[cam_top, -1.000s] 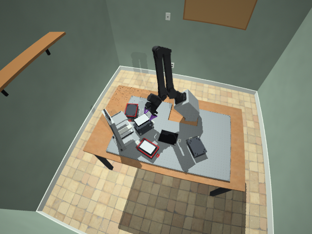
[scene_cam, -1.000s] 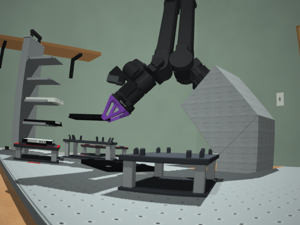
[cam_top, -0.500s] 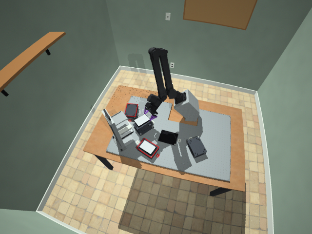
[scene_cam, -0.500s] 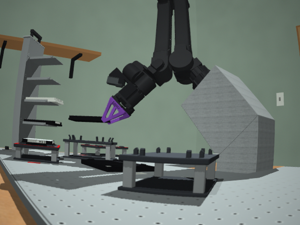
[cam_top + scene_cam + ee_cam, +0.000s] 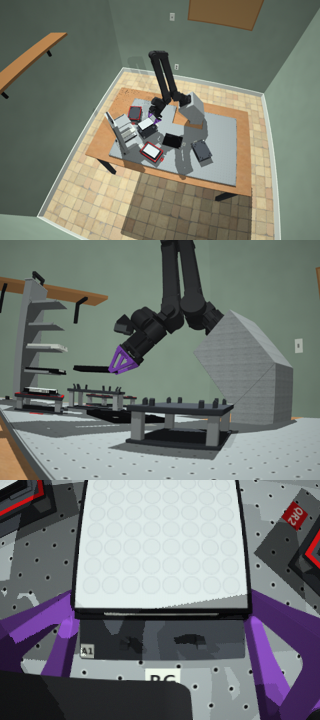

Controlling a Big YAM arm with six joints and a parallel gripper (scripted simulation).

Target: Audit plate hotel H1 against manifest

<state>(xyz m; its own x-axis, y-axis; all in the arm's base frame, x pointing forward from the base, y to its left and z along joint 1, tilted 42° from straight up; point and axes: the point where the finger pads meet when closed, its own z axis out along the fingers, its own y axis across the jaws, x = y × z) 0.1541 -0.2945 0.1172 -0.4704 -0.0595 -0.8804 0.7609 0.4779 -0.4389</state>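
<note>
Nest pegs of the regrip station stood under the carried plate with air between. The purple gripper, its fingers closed in, clasped that white-topped plate by its near short end, level above the desk. Beyond the plate's free edge an open gap remained before the plate hotel H1, where two shelves carried plates.

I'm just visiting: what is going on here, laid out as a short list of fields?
Arm: black six-joint arm
Gripper: purple gripper, shut on a flat white-topped plate
Plate position: held level in the air above the dark nest with pegs
Rack: grey shelf tower; two shelves hold plates
Red-edged nest: holds a labelled plate
</note>
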